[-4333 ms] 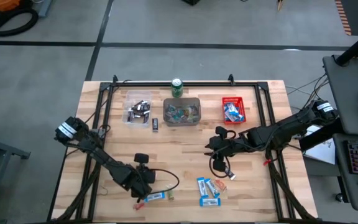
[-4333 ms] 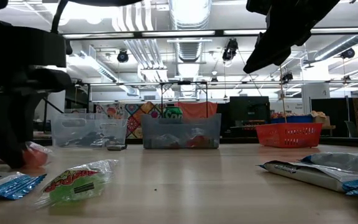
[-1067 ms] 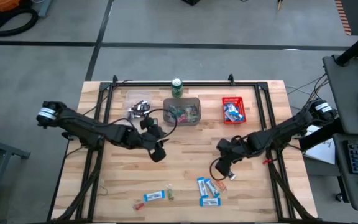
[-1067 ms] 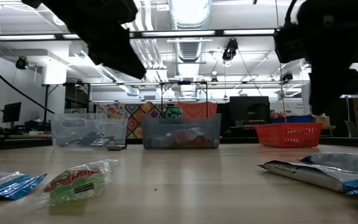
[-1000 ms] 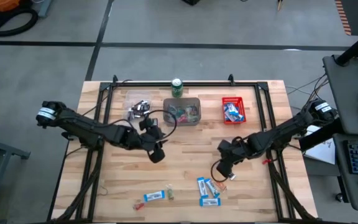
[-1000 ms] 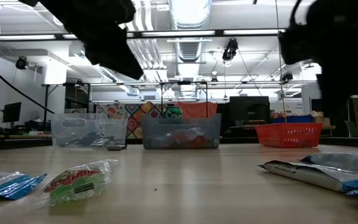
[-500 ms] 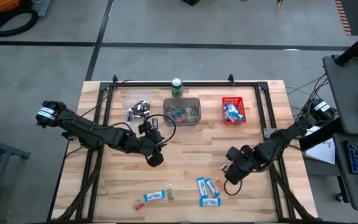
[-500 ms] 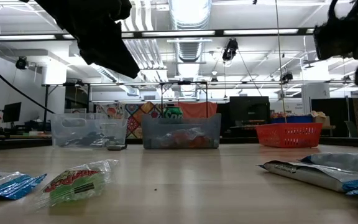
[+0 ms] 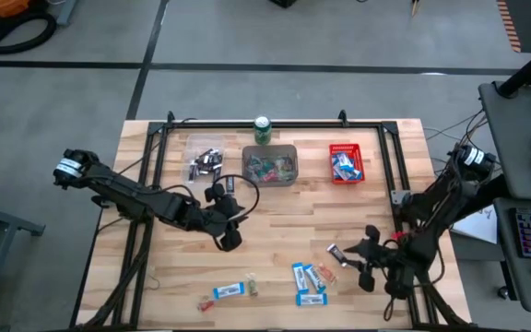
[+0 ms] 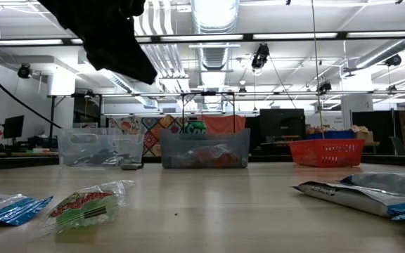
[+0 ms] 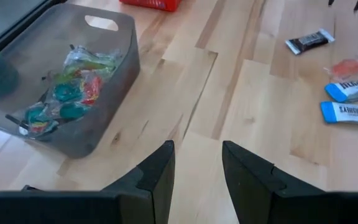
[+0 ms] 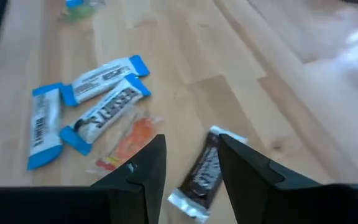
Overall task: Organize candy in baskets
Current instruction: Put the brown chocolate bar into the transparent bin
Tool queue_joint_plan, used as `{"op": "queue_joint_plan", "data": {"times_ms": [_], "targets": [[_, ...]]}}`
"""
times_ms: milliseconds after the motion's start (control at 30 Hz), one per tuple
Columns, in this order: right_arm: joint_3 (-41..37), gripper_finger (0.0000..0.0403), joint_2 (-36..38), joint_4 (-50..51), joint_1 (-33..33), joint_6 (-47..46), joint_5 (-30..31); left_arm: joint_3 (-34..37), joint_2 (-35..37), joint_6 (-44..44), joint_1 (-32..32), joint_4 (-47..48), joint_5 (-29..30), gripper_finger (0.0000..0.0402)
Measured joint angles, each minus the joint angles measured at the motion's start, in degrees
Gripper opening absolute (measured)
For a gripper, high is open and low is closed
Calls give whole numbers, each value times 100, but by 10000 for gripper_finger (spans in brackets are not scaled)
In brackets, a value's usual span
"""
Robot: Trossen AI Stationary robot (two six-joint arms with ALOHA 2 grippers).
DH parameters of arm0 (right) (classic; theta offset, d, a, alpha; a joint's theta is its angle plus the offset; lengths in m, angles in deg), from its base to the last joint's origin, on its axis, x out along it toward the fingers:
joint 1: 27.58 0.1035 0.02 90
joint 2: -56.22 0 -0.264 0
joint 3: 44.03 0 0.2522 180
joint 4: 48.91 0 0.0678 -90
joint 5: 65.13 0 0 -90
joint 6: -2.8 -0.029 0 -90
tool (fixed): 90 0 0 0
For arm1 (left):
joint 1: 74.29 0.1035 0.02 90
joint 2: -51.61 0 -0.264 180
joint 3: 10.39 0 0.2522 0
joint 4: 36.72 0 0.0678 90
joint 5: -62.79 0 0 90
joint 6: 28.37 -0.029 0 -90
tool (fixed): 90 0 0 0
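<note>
Candy lies near the table's front edge: blue-and-white bars (image 9: 308, 277), a dark bar (image 9: 336, 251), an orange piece (image 9: 325, 273), another blue bar (image 9: 229, 290) and a green piece (image 9: 253, 289). The baskets stand in a row at the back: clear (image 9: 206, 161), grey (image 9: 270, 166) and red (image 9: 347, 163), each with candy in it. My left gripper (image 9: 230, 238) hangs open over the table's middle, empty (image 11: 197, 146). My right gripper (image 9: 359, 258) is open at the near right and points toward the table's left. The dark bar (image 12: 204, 171) lies just ahead of its fingers, untouched.
A green can (image 9: 263, 129) stands behind the grey basket. A small dark bar (image 9: 230, 184) lies between the clear and grey baskets. A black frame (image 9: 275, 123) runs along the back and down both sides of the table. Bare wood shows between the baskets and the loose candy.
My right gripper has swung toward the table's near right corner and sunk, rolling at the wrist, and has left the low view. It stays open. The red candy at my left gripper's fingers has left the low view too. The baskets have not moved.
</note>
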Motion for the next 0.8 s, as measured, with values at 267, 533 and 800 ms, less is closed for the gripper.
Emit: {"op": "queue_joint_plan", "data": {"times_ms": [267, 533, 800], "targets": [[-388, 137, -827, -880, -28, -517, 41, 2, -2, 16, -23, -137, 1, 118], [40, 137, -2114, -871, -164, -1026, 220, 2, -4, 16, -46, -106, -4, 118], [133, 112, -2553, -644, -476, -1240, 14, 8, -4, -50, -149, -32, -629, 118]]}}
